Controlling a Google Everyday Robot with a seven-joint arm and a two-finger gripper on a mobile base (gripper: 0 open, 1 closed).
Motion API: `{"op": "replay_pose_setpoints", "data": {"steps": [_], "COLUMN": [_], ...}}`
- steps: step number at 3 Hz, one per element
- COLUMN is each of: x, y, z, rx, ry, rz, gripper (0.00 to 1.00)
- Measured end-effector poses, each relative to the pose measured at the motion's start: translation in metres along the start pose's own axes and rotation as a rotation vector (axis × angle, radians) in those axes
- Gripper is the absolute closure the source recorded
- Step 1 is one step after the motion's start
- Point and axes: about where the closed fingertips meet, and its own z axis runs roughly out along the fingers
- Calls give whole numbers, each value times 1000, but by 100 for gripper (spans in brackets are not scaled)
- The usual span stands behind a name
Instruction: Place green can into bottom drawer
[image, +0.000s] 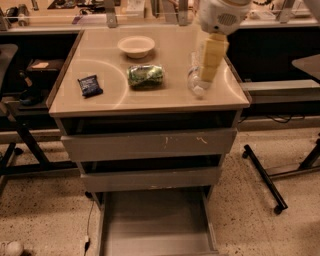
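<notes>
Green patterned label and silvery ends: the green can (145, 75) lies on its side near the middle of the table (165, 100), just in front of a pale bowl (136, 46); a dark blue packet (90, 85) sits well apart on one side of it and a clear water bottle (196, 88) on the other. The cream gripper (208, 75) hangs over that bottle, off the can; whether its jaws are spread or pressed together I cannot tell from where I stand. The bottom drawer (155, 225) is pulled out below the two upper drawers (150, 145), its flat grey floor showing. I'd judge the can light, thin-walled and smooth, so a little slippery; lying as it does, it may roll at a nudge, and it may dent under a hard squeeze. It looks best taken across the middle of its round body, jaws on either side of the curve, firm but gentle.
</notes>
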Motion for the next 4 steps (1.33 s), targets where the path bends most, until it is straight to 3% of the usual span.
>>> {"op": "replay_pose_setpoints", "data": {"steps": [2, 4], "x": [-78, -87], "y": [-69, -82], "z": [52, 80], "rx": [-22, -15], "ry": [-111, -119], "rz": [-90, -92], "gripper": [0, 0]}}
